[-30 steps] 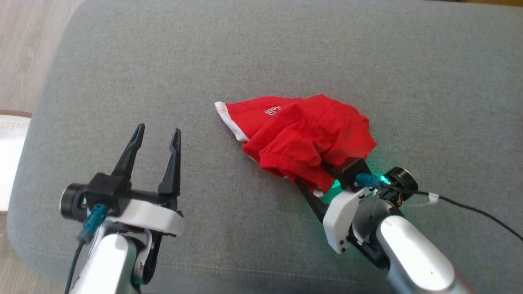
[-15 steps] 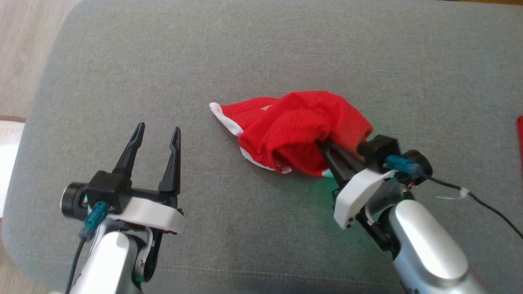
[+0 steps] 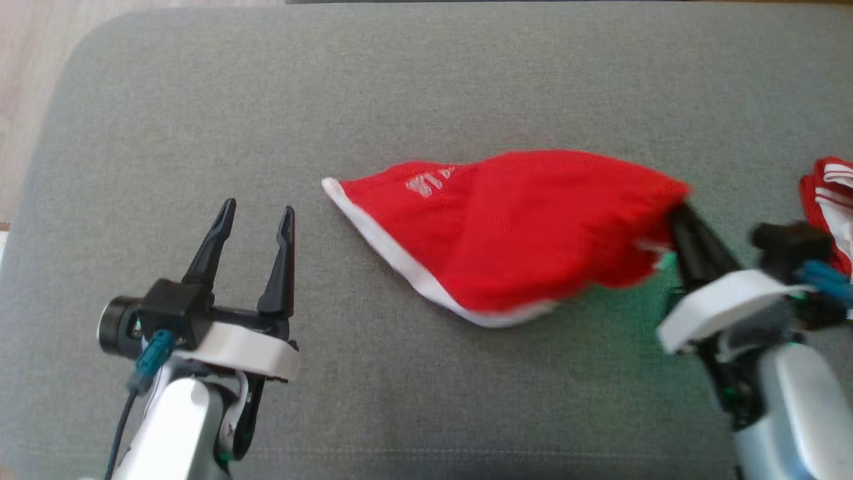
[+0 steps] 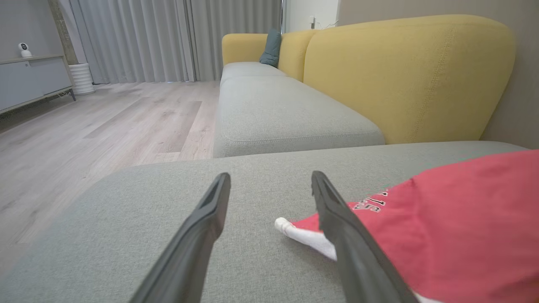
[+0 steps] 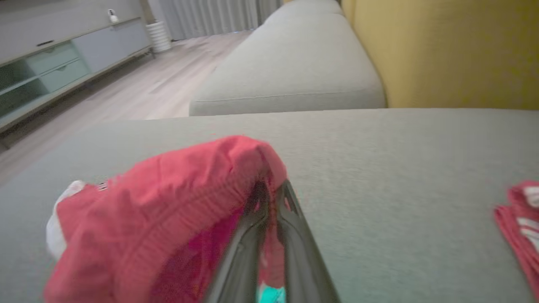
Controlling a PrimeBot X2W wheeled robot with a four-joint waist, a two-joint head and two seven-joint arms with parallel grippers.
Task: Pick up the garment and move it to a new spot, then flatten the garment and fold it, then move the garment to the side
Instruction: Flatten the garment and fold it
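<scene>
Grey sofa cushion (image 3: 426, 80) carries the red garment (image 3: 520, 233) at centre, stretched toward three o'clock where my right gripper (image 3: 676, 217) is pinched tight on its edge, my left gripper (image 3: 256, 213) at eight o'clock spread wide and empty, the white lettering (image 3: 426, 181) too blurred to read.

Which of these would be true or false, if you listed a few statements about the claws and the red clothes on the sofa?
1. The right claw is shut on the red garment. True.
2. The left claw grips the garment's white-trimmed corner. False: it stands open beside the garment, holding nothing.
3. The cushion under the garment is grey. True.
4. The other red-and-white cloth lies on the robot's left side. False: it lies on the right, past the right claw.
5. The sofa backrest is yellow. True.
</scene>
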